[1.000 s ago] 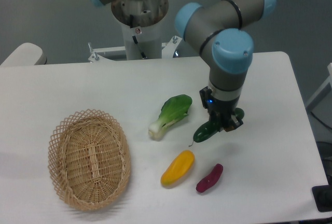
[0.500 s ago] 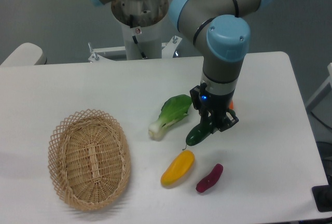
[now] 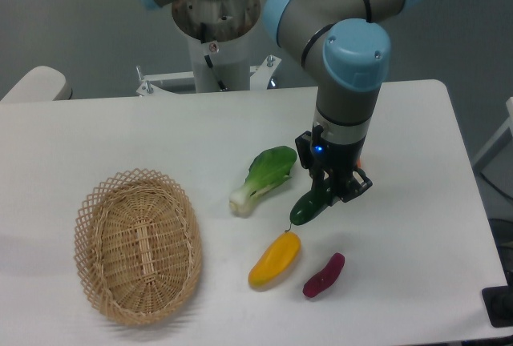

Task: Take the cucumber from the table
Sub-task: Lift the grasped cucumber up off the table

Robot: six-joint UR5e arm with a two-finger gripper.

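The cucumber (image 3: 308, 206) is the landmark here: dark green and glossy, it slants down to the left, its upper end pinched between the fingers of the gripper (image 3: 333, 192) and its thin stem tip pointing at the yellow vegetable (image 3: 274, 259) just below. Its lower end hangs well clear of the table.

Close around the cucumber lie three other things. Up and to its left is the bok choy (image 3: 262, 178), leafy end nearest the gripper, white stalk pointing away. Directly below is the yellow vegetable, and to the lower right of that a small dark red one (image 3: 324, 275) — neither touches the cucumber, though the yellow one looks very near the stem tip. Well off to the left stands the wicker basket (image 3: 138, 245).

The arm (image 3: 349, 74) comes down from above and hides the table behind the cucumber's upper end; the fingers themselves are dark and hard to separate from the cucumber. A sliver of orange shows at the wrist's right side, too small to identify. The arm's upper links are cut off by the top edge of the picture.

To the right of the cucumber the white tabletop is bare up to its rounded edge; above the bok choy there is bare surface back to the robot's base (image 3: 215, 38). At the lower right corner a dark object (image 3: 499, 307) is cut off by the frame.
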